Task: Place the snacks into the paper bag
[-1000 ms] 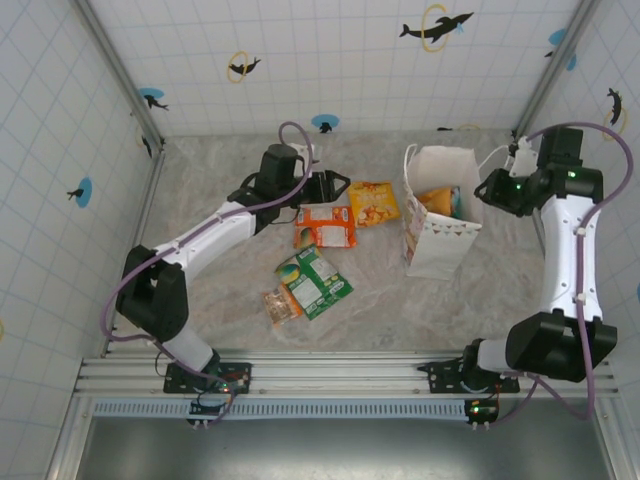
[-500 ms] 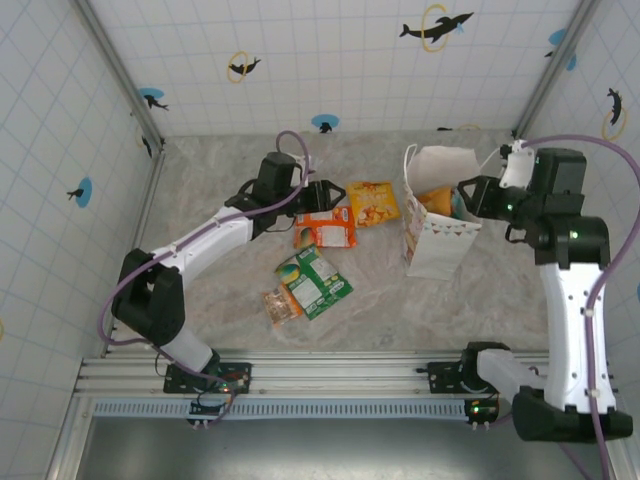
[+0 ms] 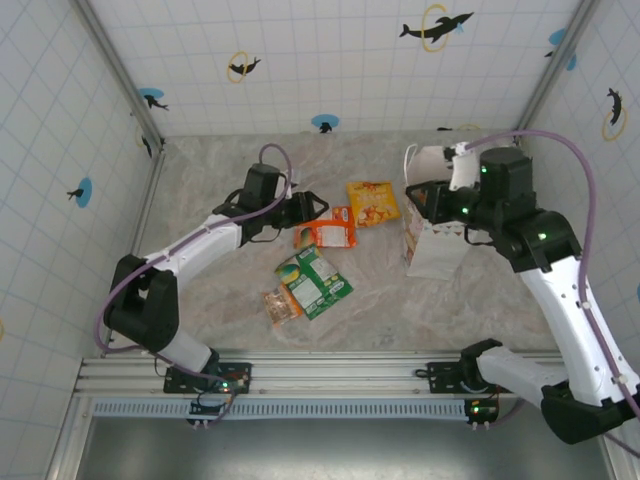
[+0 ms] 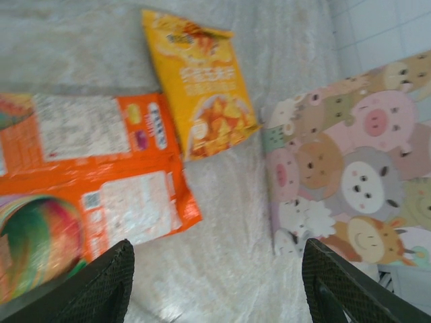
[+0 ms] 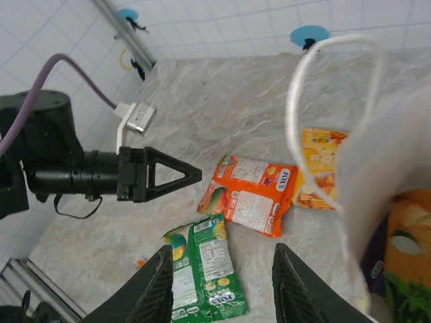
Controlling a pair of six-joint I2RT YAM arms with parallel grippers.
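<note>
Top view: left gripper (image 3: 312,207) low at orange packet (image 3: 330,230) edge, yellow packet (image 3: 372,202) beside. Green packet (image 3: 316,282) and small brownish packet (image 3: 281,303) lie nearer the bases. Right gripper (image 3: 418,197) over paper bag (image 3: 432,250) mouth.
Left wrist: jaws wide, empty.
Right wrist: jaws partly apart, nothing held, cord handle (image 5: 291,114) close.

Right pincer (image 3: 420,197) hangs over the paper bag (image 3: 432,255) mouth; near table (image 3: 480,300) holds two packets

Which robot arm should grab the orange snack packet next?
Left. The left gripper hangs open with the orange packet lying just ahead of it on the table. The right gripper hovers up by the paper bag, farther from that packet.
</note>
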